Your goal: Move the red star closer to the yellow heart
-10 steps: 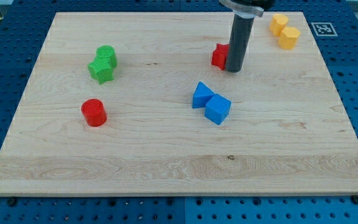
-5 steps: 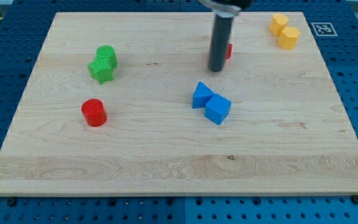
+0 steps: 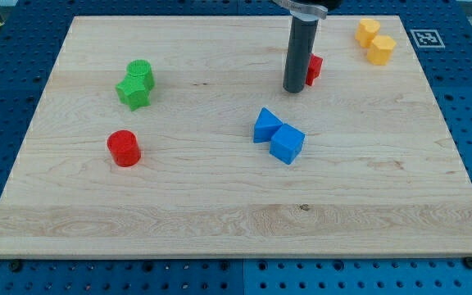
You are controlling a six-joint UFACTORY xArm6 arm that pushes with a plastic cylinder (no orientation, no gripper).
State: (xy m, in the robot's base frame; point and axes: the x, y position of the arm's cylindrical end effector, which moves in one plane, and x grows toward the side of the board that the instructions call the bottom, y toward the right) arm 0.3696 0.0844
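nearest the view's bottom sits the red cylinder (image 3: 124, 147) at the left, with the blue triangular block (image 3: 265, 124) and blue cube (image 3: 287, 143) touching each other near the middle of the wooden board (image 3: 220, 213). further up at left, the green star (image 3: 133, 93) touches the green cylinder (image 3: 141, 73). my tip (image 3: 294, 89) rests against the left side of the red star (image 3: 313, 69), which the rod partly hides. there is no pincer, only the rod. farthest, at top right, two yellow blocks, the upper one (image 3: 368, 31) and the lower one (image 3: 381, 49), touch; which is the heart i cannot tell.
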